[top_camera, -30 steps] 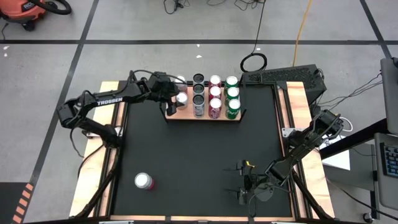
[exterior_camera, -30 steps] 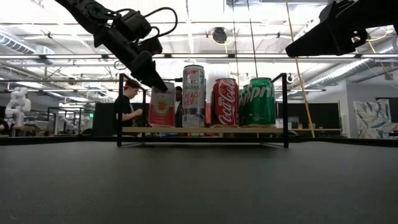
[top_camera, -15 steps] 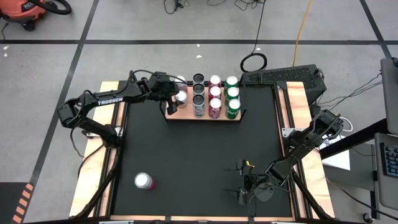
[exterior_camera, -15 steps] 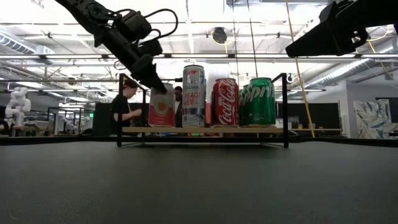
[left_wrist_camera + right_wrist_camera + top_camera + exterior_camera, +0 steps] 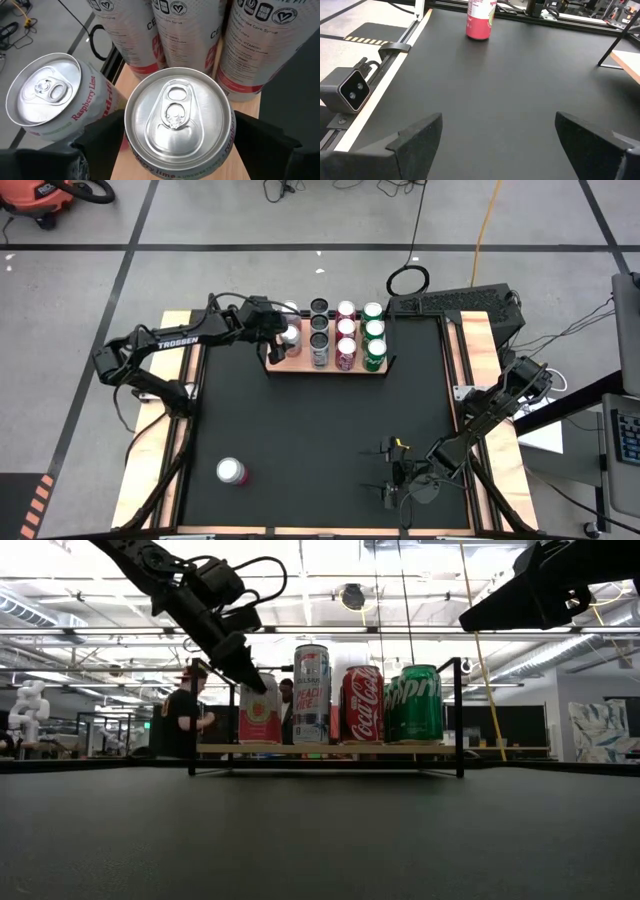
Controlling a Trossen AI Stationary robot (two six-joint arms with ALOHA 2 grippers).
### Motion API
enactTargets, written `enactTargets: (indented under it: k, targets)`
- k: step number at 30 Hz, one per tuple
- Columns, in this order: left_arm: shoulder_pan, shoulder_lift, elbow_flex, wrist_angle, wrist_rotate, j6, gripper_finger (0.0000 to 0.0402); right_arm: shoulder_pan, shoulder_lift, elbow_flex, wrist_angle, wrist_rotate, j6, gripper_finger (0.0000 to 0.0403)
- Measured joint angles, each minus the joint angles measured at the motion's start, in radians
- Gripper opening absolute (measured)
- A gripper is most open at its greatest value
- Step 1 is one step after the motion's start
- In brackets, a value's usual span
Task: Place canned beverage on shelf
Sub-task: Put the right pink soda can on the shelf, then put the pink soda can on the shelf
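**Left tool sets a raspberry-lime can into the shelf's last open column**

The left tool reaches across from nine o'clock and sits over the shelf at the table's twelve o'clock end. Its wrist view looks straight down on the pink can, whose lid fills the space between the two dark fingers, one on either flank. The fingers appear clamped on the can, or very nearly so; contact itself is hidden under the rim. In the low view the can stands upright on the board at the left end of the front row, so the grip from above probably serves to lower it square and keep it from tipping.

The slot is tight. A second raspberry can stands just behind it in the same column, and the tall white cans fill the next column at three o'clock of it. Red cans and green cans take up the remaining columns. Any sideways drift on release could knock a neighbour.

The right tool waits at the table's five o'clock corner, fingers spread wide apart and holding nothing. One more pink can stands alone near seven o'clock, well apart from everything, likely the next to go. A person stands in the room behind.
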Motion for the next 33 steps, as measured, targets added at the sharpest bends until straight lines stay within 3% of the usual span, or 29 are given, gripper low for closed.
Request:
enactTargets:
  k: [15, 21, 33]
  targets:
    - [-0.04, -0.024, -0.001, 0.012, -0.08, 0.002, 0.0343, 0.0, 0.0, 0.0, 0.0, 0.0, 0.0, 0.0366]
    - [-0.053, -0.083, -0.001, 0.019, -0.087, -0.009, 0.0343, 0.0, 0.0, 0.0, 0.0, 0.0, 0.0, 0.0366]
    - [-0.153, -0.234, -0.001, 0.017, -0.218, -0.077, 0.0343, 0.0, 0.0, 0.0, 0.0, 0.0, -0.001, 0.0366]
